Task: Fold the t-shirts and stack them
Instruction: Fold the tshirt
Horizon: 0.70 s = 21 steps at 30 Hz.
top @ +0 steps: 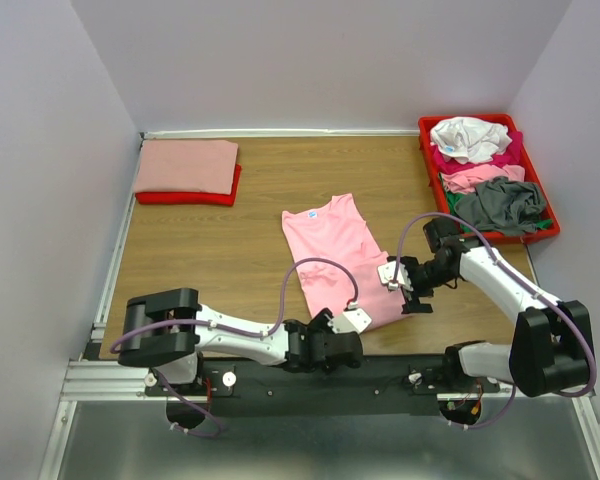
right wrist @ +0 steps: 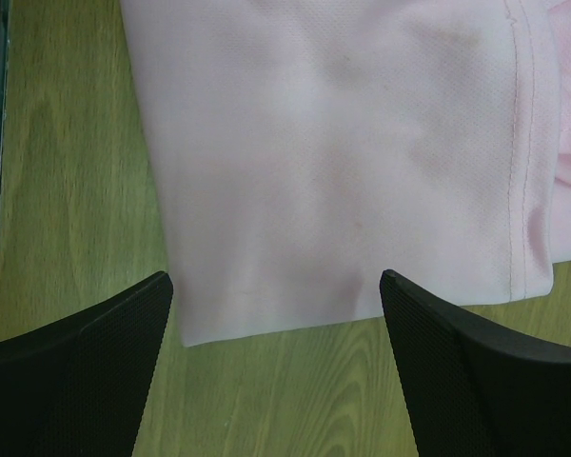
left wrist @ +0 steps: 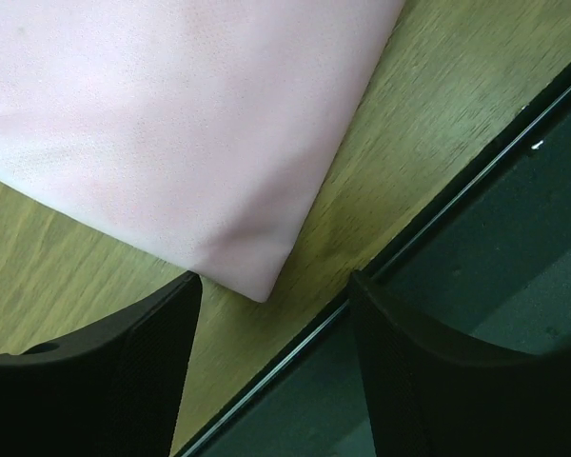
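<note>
The counter [top: 230, 250] is a wood-grain board closed in on three sides by plain pale lilac walls [top: 330, 60]. An aluminium rail [top: 100, 375] runs along its near edge, where both arms are bolted.

A light pink t-shirt [top: 330, 250] lies flat in the middle of the counter, folded into a long strip. Its small blue neck label [top: 313, 213] is at the far end and its lower end is close to the near edge.

The left claw [top: 352, 325] sits low at the shirt's near corner. In its wrist view the left claw [left wrist: 276, 286] stands well apart, with the corner of the pink cloth [left wrist: 171, 124] lying between the tips but not pinched. Bare wood [left wrist: 428, 114] and the dark strip of the counter's edge lie to one side.

The right claw [top: 408, 290] is at the shirt's right-hand edge. In its wrist view the right claw [right wrist: 276, 281] is spread wide over the folded end of the pink cloth [right wrist: 333, 143] and grips nothing. A stitched hem [right wrist: 519, 143] runs down one side, with wood [right wrist: 67, 190] around it.

At the far left lies a folded salmon t-shirt [top: 185, 165] on top of a folded red t-shirt [top: 185, 197]. At the far right a red plastic tray [top: 467, 118] holds a loose heap: a white t-shirt [top: 470, 138], a magenta t-shirt [top: 507, 152], a pink one [top: 475, 178] and a grey t-shirt [top: 505, 203].
</note>
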### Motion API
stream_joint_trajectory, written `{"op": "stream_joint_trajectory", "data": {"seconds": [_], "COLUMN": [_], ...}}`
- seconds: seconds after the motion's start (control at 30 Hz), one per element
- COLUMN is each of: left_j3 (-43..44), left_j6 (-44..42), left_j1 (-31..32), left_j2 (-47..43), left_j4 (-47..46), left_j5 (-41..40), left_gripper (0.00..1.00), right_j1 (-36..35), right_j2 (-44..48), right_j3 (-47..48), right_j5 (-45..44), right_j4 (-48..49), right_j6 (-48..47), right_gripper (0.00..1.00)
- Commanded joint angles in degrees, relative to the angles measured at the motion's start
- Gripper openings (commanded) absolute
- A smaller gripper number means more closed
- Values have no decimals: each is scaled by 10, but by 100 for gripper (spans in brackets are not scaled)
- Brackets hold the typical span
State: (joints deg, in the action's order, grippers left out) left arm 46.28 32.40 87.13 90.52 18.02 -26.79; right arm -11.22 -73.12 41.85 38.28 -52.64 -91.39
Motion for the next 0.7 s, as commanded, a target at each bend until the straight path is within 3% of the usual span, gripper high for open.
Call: {"op": "stream_joint_trajectory", "data": {"seconds": [0.0, 0.23, 0.67], "left_j3": [16, 27, 46], "left_j6": [-10, -18, 13], "left_j1": [-21, -25, -3], "left_j2": [5, -6, -39], "left_j4": [-16, -4, 58], "left_j5": [-19, -12, -38], "left_gripper": [70, 62, 63], "right_j1": [4, 4, 4], "right_j2": [1, -2, -11], "right_j3": [-9, -10, -4], "right_j5": [16, 14, 15], "right_j4": [2, 2, 2], "right_j6": [4, 7, 12], "right_gripper": [96, 94, 94]}}
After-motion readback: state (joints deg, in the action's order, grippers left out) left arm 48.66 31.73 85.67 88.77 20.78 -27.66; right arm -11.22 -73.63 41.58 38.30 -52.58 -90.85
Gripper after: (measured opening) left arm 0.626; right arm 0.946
